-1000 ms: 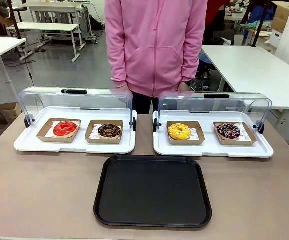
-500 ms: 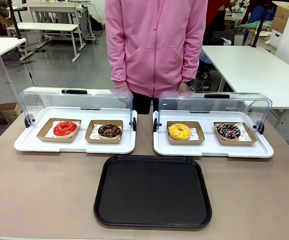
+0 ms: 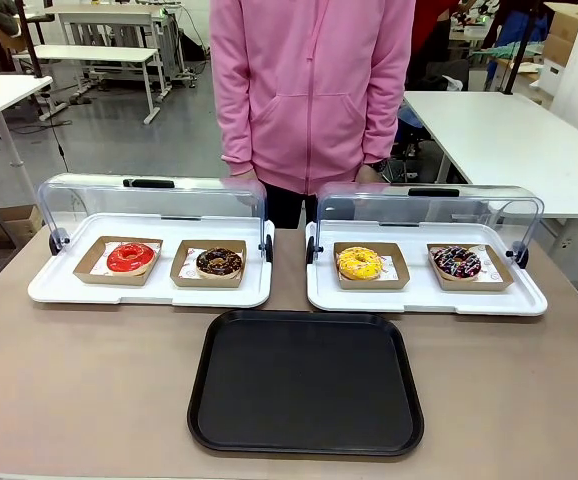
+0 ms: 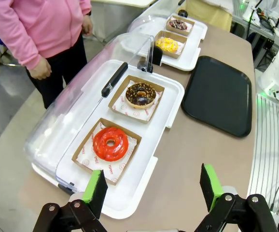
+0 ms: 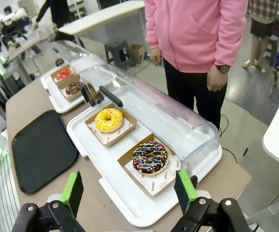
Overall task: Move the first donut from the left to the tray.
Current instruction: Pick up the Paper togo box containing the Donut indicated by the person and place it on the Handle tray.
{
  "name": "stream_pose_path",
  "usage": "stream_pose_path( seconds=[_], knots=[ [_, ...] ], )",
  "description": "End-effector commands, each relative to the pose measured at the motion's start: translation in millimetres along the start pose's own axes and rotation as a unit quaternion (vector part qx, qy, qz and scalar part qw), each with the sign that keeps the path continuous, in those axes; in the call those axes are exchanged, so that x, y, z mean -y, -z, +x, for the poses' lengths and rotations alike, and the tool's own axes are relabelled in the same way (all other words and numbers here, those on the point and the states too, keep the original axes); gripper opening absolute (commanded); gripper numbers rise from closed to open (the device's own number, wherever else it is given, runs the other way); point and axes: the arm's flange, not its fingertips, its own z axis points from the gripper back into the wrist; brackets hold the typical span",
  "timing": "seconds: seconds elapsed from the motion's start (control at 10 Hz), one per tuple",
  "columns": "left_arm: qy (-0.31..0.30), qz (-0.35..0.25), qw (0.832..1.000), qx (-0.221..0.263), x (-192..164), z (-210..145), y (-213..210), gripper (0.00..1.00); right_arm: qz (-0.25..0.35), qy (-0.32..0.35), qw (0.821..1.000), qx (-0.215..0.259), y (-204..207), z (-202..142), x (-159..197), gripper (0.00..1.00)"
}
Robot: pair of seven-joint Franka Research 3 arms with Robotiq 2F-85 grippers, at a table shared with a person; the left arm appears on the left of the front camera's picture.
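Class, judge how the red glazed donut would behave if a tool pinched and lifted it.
The red donut probably squashes easily, being a soft ring. Its glossy glaze likely smears or slips. It looks light, apparently lying loose on paper.

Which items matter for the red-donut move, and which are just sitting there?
Job: red donut, its cardboard box, black tray, left white tray.
Just lying about: chocolate donut, yellow donut, sprinkled donut, right white tray.

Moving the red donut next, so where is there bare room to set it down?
The black tray, in front of both white trays, is bare. Tabletop left and right of it is free. Crowded: the white trays, each holding two boxed donuts.
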Motion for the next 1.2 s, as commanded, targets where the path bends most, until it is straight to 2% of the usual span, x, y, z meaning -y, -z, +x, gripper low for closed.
stream_pose_path(
  seconds=[0.0,1.1],
  knots=[
    [0.004,0.000,1.000,0.003,1.2,1.7,-1.1,1.00,0.002,-0.003,1.000,0.004,-2.0,2.0,-3.3,1.00],
    [0.004,0.000,1.000,0.003,1.2,1.7,-1.1,1.00,0.002,-0.003,1.000,0.004,-2.0,2.0,-3.3,1.00]
  ],
)
